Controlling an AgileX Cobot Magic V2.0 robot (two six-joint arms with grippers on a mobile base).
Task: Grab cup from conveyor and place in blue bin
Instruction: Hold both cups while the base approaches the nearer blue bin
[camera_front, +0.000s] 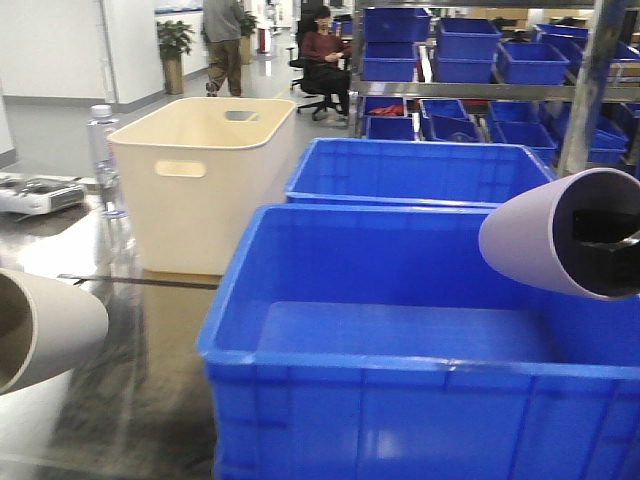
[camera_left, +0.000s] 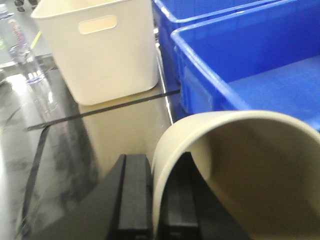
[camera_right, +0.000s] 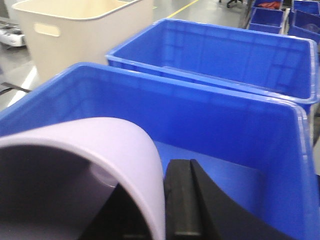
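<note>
My left gripper (camera_left: 156, 200) is shut on the wall of a cream cup (camera_left: 250, 165), one finger inside and one outside. The cup lies on its side, left of the near blue bin (camera_left: 210, 85), over a glossy dark surface. It shows at the lower left of the front view (camera_front: 40, 330). My right gripper (camera_right: 157, 210) is shut on the wall of a lilac cup (camera_right: 110, 140). That cup hangs on its side above the right part of the near blue bin (camera_front: 330, 430), whose floor is bare (camera_right: 220, 170). The conveyor is out of view.
A second blue bin (camera_front: 420, 170) stands behind the near one. A cream-white tub (camera_front: 200, 170) with handle cutouts stands to the left, with a water bottle (camera_front: 103, 150) beside it. Shelves of blue crates (camera_front: 480, 50) and a steel post (camera_front: 590, 80) are at the back right. Two people (camera_front: 325, 60) are far behind.
</note>
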